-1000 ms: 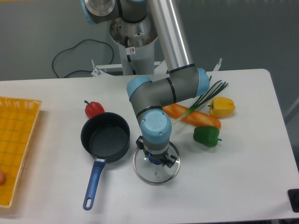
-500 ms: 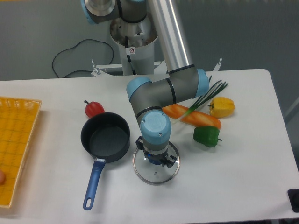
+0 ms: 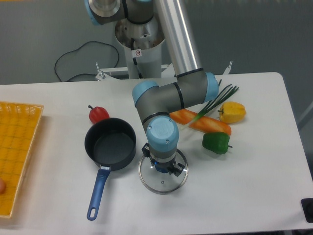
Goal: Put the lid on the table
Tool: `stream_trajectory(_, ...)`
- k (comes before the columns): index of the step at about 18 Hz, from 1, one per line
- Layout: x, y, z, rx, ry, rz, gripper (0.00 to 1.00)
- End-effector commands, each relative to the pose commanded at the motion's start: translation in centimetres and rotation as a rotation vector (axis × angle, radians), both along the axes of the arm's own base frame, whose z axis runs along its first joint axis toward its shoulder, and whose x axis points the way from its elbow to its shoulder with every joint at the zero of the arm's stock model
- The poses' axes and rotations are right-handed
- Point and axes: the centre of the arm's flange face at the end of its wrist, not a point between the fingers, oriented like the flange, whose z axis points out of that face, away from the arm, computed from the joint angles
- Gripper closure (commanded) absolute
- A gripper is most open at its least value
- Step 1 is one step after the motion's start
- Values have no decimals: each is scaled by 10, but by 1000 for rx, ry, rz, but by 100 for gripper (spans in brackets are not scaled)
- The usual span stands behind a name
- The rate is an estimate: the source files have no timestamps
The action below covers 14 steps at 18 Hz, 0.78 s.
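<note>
The round glass lid [image 3: 165, 185] with its thin metal rim lies flat on the white table [image 3: 244, 186], just right of the dark saucepan [image 3: 110, 143]. My gripper [image 3: 164, 168] points straight down over the lid's middle, and the blue wrist above it partly hides the lid's knob. Whether the fingers are closed on the knob does not show.
The saucepan's blue handle [image 3: 98, 191] points toward the front edge. A red pepper [image 3: 98, 114] sits behind the pan. To the right lie a carrot [image 3: 205, 123], green onion [image 3: 217, 101], yellow pepper [image 3: 232, 112] and green pepper [image 3: 215, 142]. A yellow woven tray [image 3: 17, 147] is at the far left.
</note>
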Motion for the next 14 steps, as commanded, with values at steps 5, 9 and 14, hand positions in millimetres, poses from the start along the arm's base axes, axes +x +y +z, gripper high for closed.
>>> stream_trajectory(5, 0, 0, -1, -1, -1, 0, 50)
stream_trajectory(9, 0, 0, -1, -1, -1, 0, 45)
stream_trajectory(14, 0, 0, 0, 0, 0, 0, 45)
